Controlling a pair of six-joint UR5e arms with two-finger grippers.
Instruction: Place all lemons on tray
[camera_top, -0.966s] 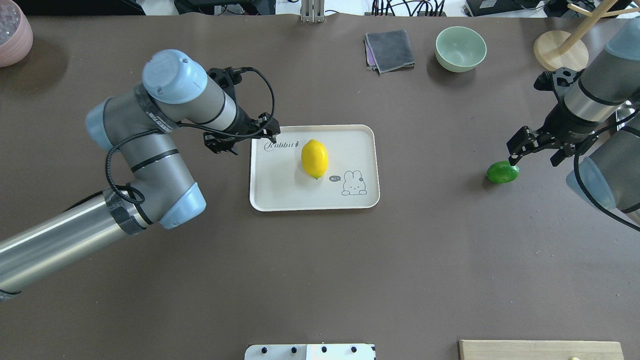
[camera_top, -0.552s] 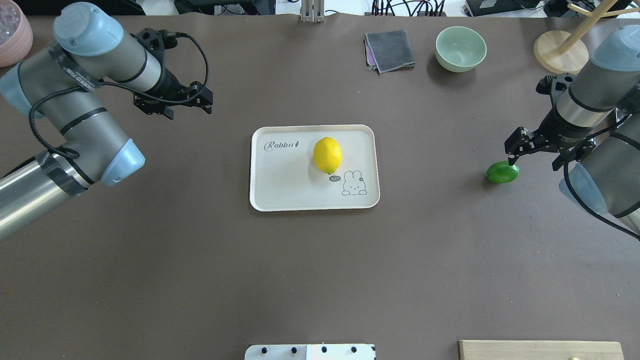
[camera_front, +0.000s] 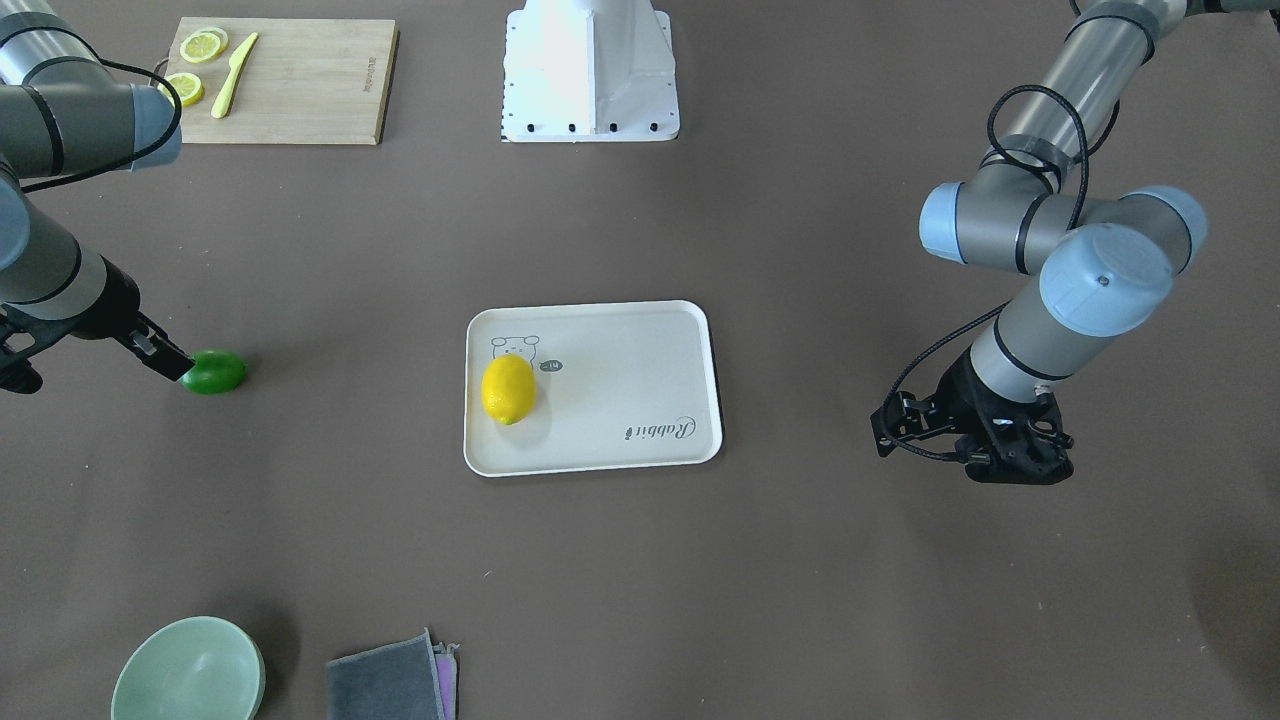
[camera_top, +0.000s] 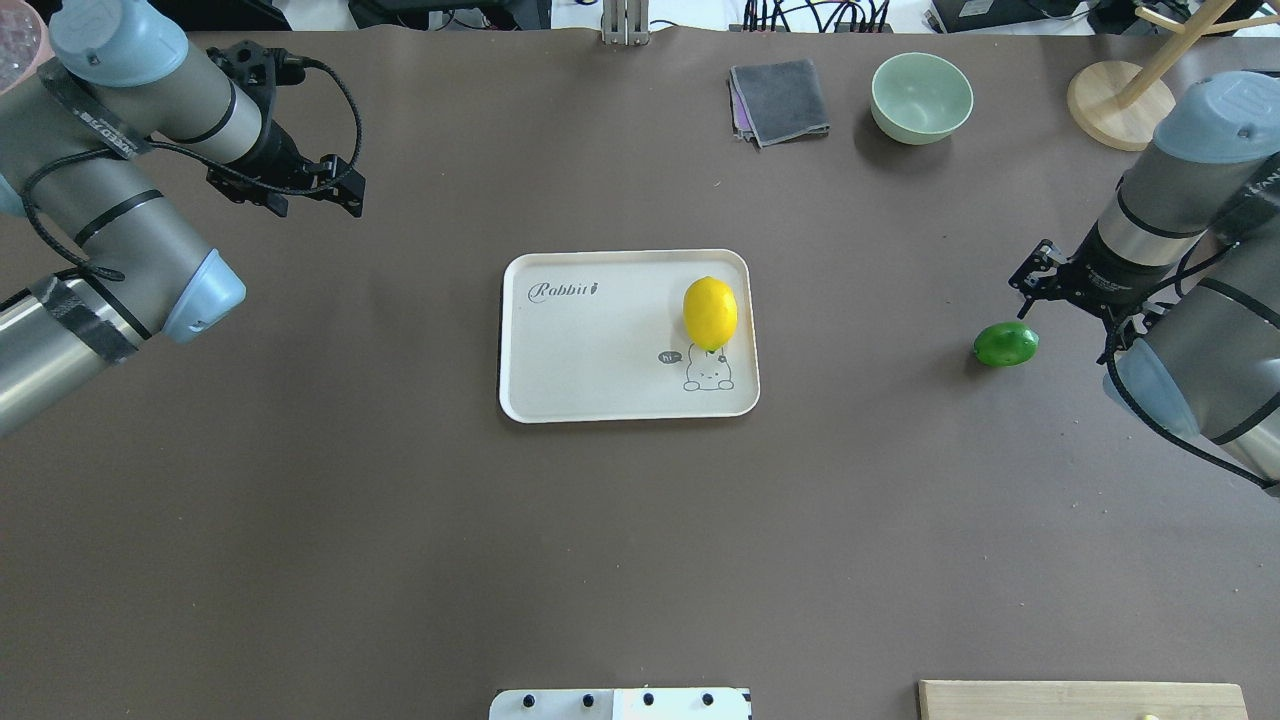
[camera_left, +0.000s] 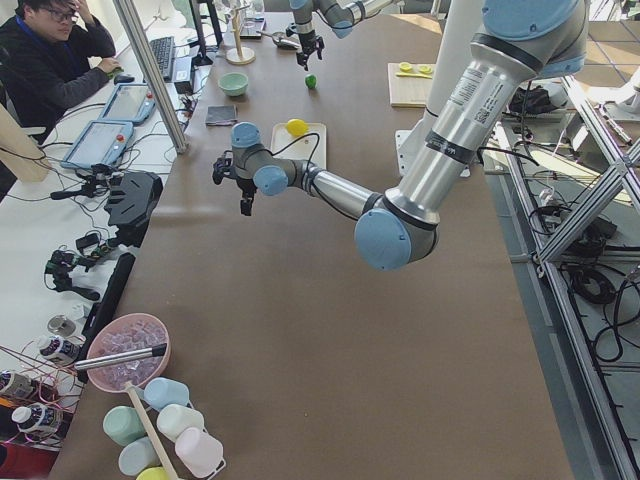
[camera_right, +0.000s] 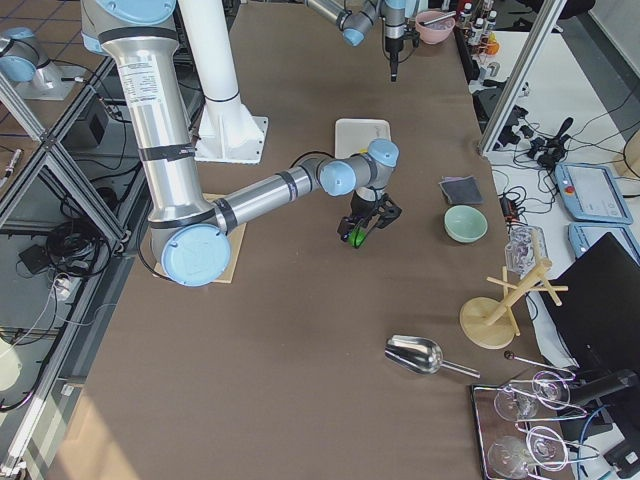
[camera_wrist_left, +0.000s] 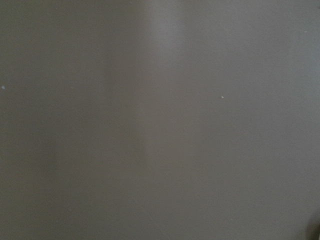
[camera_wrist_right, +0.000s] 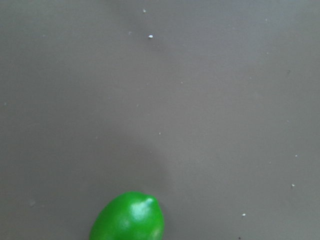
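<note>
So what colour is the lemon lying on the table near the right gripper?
That lemon is glossy bright green, clearest in the right wrist-mounted view.

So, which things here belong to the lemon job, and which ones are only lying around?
Job:
- yellow lemon, on the tray
- green lemon, not on it yet

Lying about:
- green bowl
- grey cloth
- cutting board, lemon slices, knife
- wooden stand

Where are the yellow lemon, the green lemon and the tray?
yellow lemon (camera_top: 710, 313), overhead view, its middle.
green lemon (camera_top: 1005, 344), overhead view, its middle.
tray (camera_top: 580, 350), overhead view, bare left part.
</note>
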